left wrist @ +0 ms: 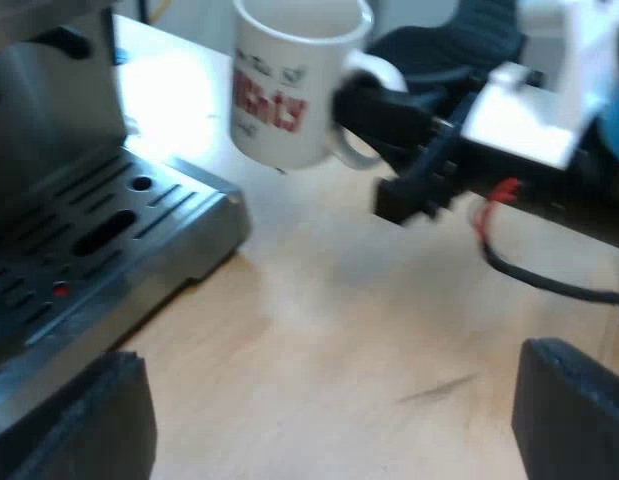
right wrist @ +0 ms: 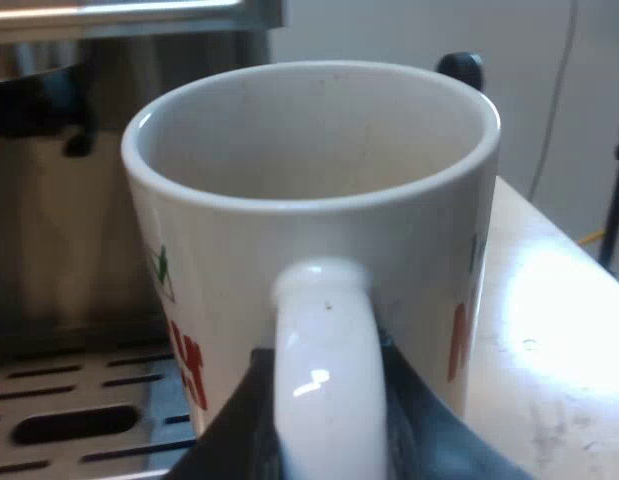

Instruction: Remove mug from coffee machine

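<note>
1. A silver espresso machine (left wrist: 49, 100) stands on the light wooden desk (left wrist: 339, 330), and its metal drip tray with long slots (left wrist: 109, 230) sticks out.
2. The white mug with red letters (left wrist: 289, 90) is off the tray, just beside it, near an edge of the desk.
3. The mug looks empty.
4. The right gripper (right wrist: 329, 430) pinches the mug's handle (right wrist: 324, 360).
5. The left gripper (left wrist: 329, 420) has its black fingers (left wrist: 579, 420) wide apart and holds nothing.
</note>
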### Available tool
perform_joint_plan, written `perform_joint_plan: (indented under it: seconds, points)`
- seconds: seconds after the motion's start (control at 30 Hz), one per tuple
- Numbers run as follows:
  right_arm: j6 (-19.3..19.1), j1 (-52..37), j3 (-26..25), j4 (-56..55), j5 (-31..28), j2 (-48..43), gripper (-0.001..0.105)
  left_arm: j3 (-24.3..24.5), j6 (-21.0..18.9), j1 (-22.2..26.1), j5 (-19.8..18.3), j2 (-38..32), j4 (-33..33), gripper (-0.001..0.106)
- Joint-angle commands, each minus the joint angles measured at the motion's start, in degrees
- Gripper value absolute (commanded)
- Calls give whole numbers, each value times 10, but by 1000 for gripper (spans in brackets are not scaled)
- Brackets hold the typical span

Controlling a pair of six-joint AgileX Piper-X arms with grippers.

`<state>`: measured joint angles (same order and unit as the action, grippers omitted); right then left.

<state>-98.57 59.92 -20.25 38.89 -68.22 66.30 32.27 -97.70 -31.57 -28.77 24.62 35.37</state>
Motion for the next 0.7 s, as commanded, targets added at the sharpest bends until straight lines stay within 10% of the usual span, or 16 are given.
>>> perform_joint_plan:
  seconds: [0.03, 0.7]
  points:
    - [-2, -27, -3, 20, 0, -9, 0, 1, -2, -13, -7, 7, -11, 79]
    - [-1, -190, -3, -23, 156, -9, 0, 1, -2, -13, 9, 59, -116, 79]
